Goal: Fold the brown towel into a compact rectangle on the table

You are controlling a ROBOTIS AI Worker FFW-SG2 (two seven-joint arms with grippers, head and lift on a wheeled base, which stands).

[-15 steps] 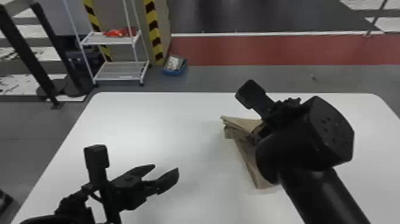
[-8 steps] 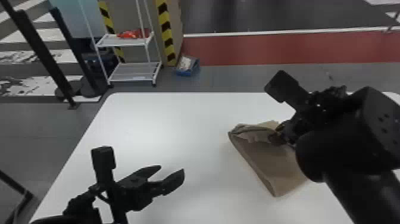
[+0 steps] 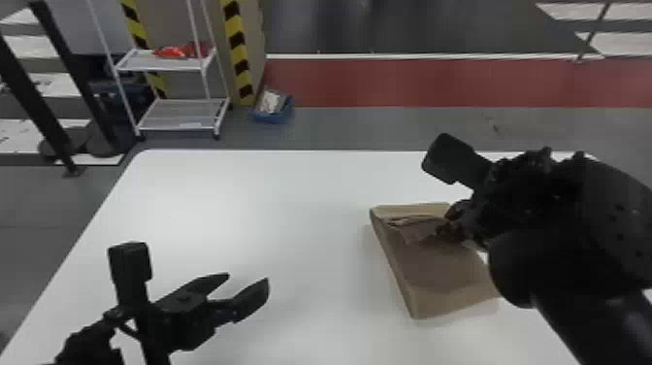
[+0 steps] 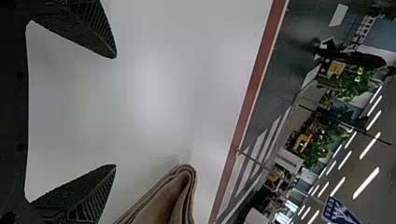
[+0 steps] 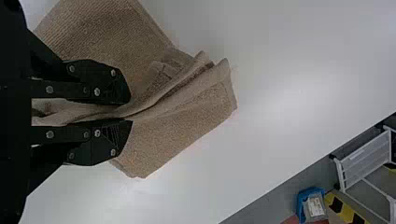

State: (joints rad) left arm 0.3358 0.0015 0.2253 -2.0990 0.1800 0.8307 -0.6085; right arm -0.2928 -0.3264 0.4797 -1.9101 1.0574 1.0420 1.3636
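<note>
Head view, brown towel point(image 3: 439, 267): folded in layers on the table's right part, a ridge of cloth pinched up.
Right gripper point(image 3: 450, 227): fingers closed on that ridge.
Left gripper point(image 3: 248, 279): fingers apart, empty, left of the towel.
White table point(image 3: 291, 194): beneath both grippers.
White cart point(image 3: 177, 121): on the floor beyond the table.

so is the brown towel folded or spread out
Partly folded: the brown towel lies in layers on the table, with a gathered ridge pinched in the right claw.
</note>
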